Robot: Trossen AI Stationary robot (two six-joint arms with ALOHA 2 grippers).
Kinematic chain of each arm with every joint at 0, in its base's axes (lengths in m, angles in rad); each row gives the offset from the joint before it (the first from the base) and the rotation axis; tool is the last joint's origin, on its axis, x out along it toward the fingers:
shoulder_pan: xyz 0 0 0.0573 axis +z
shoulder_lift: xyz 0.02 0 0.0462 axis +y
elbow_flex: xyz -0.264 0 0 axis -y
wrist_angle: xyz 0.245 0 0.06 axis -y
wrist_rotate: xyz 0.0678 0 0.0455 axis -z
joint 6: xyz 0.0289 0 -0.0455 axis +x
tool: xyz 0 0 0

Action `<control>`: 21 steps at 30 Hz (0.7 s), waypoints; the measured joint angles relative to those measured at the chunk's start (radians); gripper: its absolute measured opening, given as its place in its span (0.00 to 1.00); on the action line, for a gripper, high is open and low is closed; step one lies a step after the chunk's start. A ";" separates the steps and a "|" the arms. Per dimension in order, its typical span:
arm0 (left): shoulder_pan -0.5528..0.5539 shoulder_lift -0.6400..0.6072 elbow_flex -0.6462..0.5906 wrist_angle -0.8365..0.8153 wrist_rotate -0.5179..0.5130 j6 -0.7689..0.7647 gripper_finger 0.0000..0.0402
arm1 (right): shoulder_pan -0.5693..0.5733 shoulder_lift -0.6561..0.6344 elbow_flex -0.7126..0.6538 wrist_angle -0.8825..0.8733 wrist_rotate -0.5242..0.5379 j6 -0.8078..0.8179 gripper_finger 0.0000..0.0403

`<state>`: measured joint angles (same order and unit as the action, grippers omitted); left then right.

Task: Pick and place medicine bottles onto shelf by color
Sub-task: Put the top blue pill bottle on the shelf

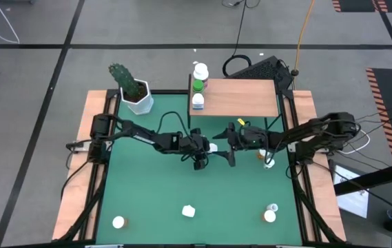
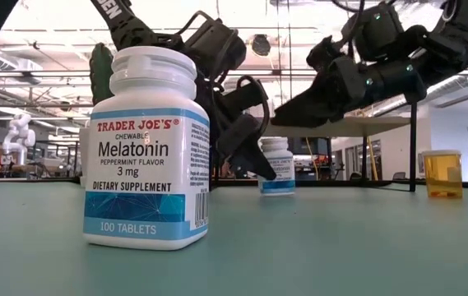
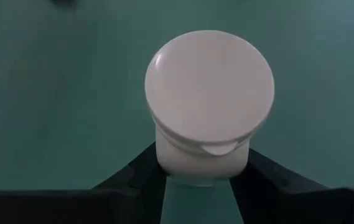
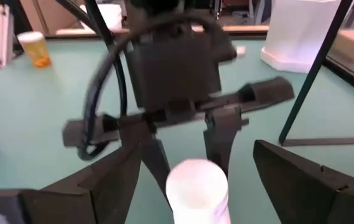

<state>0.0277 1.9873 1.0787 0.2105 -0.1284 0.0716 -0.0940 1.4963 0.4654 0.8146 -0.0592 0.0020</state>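
Observation:
A white-capped medicine bottle (image 1: 213, 147) with a blue label (image 2: 277, 166) stands on its base at the middle of the green mat. My left gripper (image 1: 209, 149) points down over it and is shut on it; the bottle's white cap (image 3: 209, 87) fills the left wrist view. My right gripper (image 1: 227, 146) hovers open just to the bottle's right, raised above the mat (image 2: 299, 105), its fingers spread wide of the bottle (image 4: 198, 186). The light-wood shelf (image 1: 240, 96) stands at the far edge. Three bottles line its left end: white (image 1: 200, 71), green (image 1: 198, 85), white (image 1: 198, 101). My left gripper pinches the bottle's white body just below the cap (image 3: 164, 163) between its two fingers (image 3: 133, 180), one on each side. The fingers come from above, pointing down. The bottle stays upright with its base on the mat (image 2: 277, 189).
An orange bottle (image 1: 264, 154) and a white one (image 1: 269, 162) stand right of the grippers. Other bottles stand near the mat's near edge (image 1: 118, 222), (image 1: 189, 211), (image 1: 270, 215); the middle one looms large in the low view (image 2: 147, 148). A cactus pot (image 1: 135, 93) stands far left.

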 joint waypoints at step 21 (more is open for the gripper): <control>-0.002 0.000 0.000 0.005 0.020 0.036 0.37 | -0.031 0.167 0.003 0.100 -0.051 -0.013 0.56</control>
<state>0.0257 1.9873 1.0790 0.2151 -0.1081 0.1078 -0.1249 1.6633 0.4683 0.9142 -0.1098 -0.0109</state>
